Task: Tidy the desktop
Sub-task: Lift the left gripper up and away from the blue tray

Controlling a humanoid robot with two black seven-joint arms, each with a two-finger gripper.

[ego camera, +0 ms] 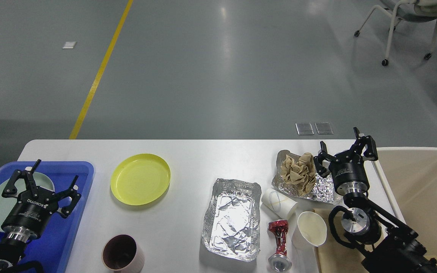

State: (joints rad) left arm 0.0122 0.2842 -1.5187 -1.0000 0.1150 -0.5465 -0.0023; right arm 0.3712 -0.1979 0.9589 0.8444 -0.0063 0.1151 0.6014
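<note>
While the left pincer [47,181] hangs spread and empty over the blue tray [75,212], the right pincer [345,147] gapes empty beside crumpled brown paper [299,171] on foil [317,189]. Between them the white worktop [188,151] carries a yellow plate [140,179], foil tray [233,219], paper cups [311,228], crushed can [279,242].

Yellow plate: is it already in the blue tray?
No, the yellow plate lies on the white desktop, beside the blue tray.

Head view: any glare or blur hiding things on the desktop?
Head view: sharp throughout; bright glare on the foil tray leaves its base visible; soft ceiling-light streaks on the floor; faint shadows under the yellow plate; desktop evenly lit.
</note>
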